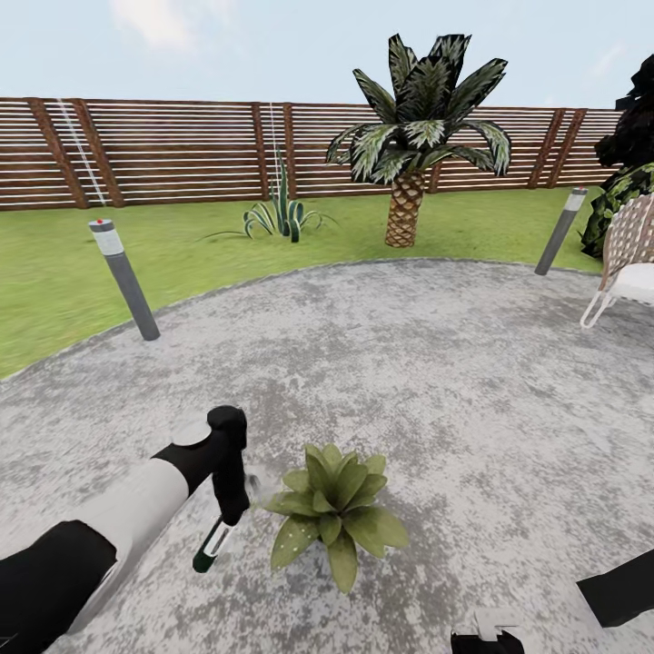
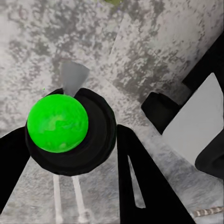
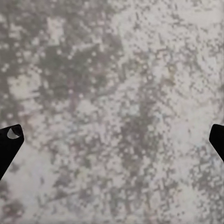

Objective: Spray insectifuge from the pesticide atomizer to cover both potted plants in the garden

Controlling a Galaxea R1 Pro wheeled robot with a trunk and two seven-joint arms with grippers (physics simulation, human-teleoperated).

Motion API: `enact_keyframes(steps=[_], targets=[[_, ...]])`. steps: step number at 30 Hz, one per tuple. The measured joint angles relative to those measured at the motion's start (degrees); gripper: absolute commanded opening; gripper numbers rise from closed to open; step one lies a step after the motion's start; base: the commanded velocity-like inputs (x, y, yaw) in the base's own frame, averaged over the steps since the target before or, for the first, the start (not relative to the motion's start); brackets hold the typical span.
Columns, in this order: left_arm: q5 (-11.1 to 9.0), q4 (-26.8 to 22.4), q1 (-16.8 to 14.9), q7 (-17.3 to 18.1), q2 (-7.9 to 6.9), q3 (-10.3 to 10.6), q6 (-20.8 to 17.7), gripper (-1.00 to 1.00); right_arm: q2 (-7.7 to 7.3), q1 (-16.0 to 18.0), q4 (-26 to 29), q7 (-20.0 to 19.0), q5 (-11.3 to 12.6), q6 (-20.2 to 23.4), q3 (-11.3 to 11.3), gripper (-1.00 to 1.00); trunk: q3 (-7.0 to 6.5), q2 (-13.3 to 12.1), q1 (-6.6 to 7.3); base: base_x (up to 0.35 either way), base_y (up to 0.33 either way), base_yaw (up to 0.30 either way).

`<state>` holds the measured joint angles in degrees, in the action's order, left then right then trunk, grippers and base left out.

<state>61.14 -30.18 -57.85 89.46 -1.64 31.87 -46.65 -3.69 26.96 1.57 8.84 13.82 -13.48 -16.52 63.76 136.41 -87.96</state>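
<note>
My left gripper [image 1: 229,510] is shut on the pesticide atomizer [image 1: 213,542], a small dark bottle with a white band and a green end that hangs down and tilts left. The left wrist view looks down on its round green end [image 2: 57,122], held between my black fingers [image 2: 140,182]. A small pale grey cone [image 2: 73,77] sticks out from the bottle toward the plant. One potted plant [image 1: 334,509], a low rosette of broad green leaves, sits on the grey paving just right of the bottle; its pot is hidden by leaves. My right gripper [image 3: 112,140] is open over bare paving.
Two grey lamp posts [image 1: 125,280] [image 1: 560,231] stand at the edge of the paving. On the lawn beyond are a spiky agave [image 1: 283,216] and a palm [image 1: 411,136], backed by a slatted wooden fence [image 1: 163,150]. A white wicker chair [image 1: 627,259] is at the right.
</note>
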Motion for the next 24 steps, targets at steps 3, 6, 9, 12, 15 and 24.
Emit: enact_keyframes(steps=[3,6,9,12,15,24], targets=[[0.58,0.14,0.34,0.00,-4.87,0.14,0.18,-1.00,-0.04,0.00,-0.03,0.00,0.00,0.00,0.00,1.00,0.00,0.00,0.00,0.000,0.000,0.000],[0.51,0.13,0.61,0.01,-5.69,0.00,0.28,-1.00,-0.01,0.00,-0.05,0.00,-0.02,0.00,-0.02,1.00,0.00,0.00,0.00,0.000,0.000,0.000],[0.00,-0.75,1.07,0.02,-3.08,-0.22,0.34,-1.00,-0.08,0.00,-0.07,0.00,-0.08,-0.25,0.00,1.00,0.00,0.00,0.00,0.000,0.000,0.000],[-0.75,-0.74,1.36,0.02,-2.23,-0.53,0.44,-1.00,-0.16,0.00,-0.07,-0.01,-0.15,-0.26,-0.01,1.00,0.00,0.00,0.00,0.000,0.000,0.000],[-3.18,-0.81,2.79,0.08,-1.93,-0.81,4.84,-1.00,-0.13,-0.01,-0.07,0.00,-0.17,-0.26,-0.04,1.00,0.00,0.00,0.00,0.000,0.000,0.000],[-7.41,-0.24,3.36,-9.47,-2.90,-1.70,7.09,-1.00,-0.14,0.00,-0.07,0.00,-0.17,-0.26,-0.04,1.00,0.00,0.00,0.00,0.000,0.000,0.000]])
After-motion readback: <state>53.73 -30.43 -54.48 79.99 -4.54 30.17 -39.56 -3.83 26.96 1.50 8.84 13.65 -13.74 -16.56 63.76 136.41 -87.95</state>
